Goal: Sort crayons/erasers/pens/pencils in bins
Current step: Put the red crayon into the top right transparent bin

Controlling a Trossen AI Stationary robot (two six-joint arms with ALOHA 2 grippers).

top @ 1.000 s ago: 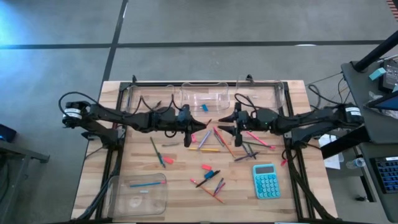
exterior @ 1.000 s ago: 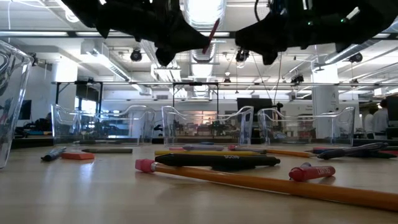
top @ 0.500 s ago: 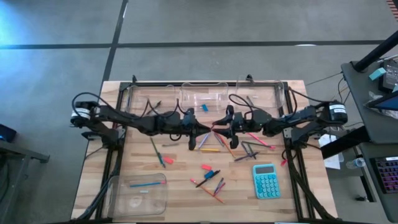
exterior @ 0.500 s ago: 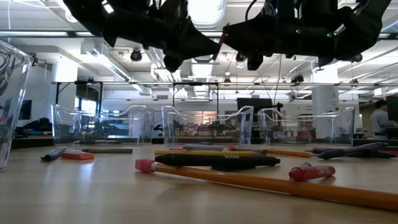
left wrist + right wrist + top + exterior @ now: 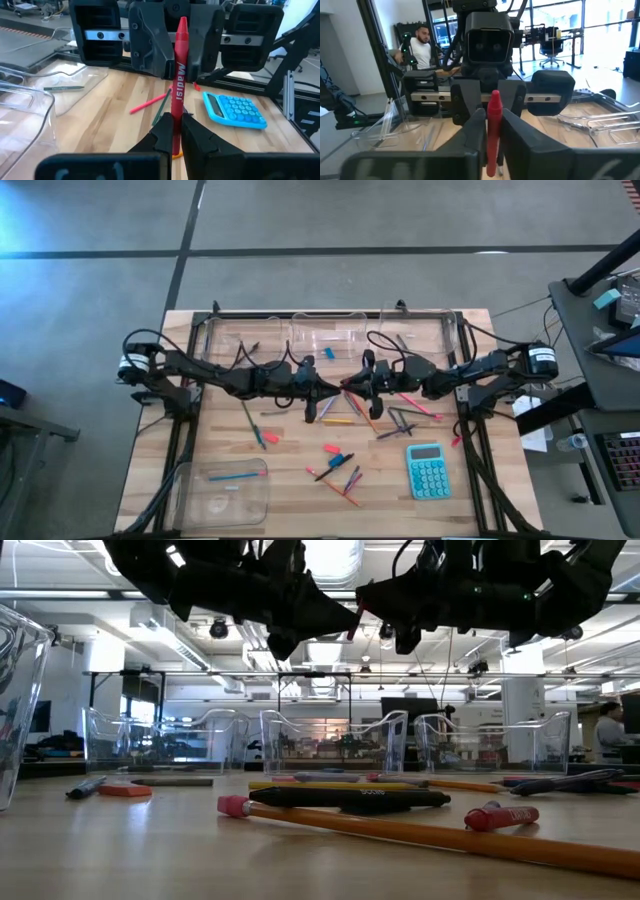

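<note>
While arms meet mid-table | left gripper (image 5: 175,131) and right gripper (image 5: 490,131) fingers both clamp red crayon (image 5: 179,75)

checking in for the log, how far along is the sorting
Early. Done: a few items lie in the near bin and the far bins. In hand: a red crayon, gripped by both the left tool and the right tool mid-air. Left: most sticks and erasers still on the table.
</note>
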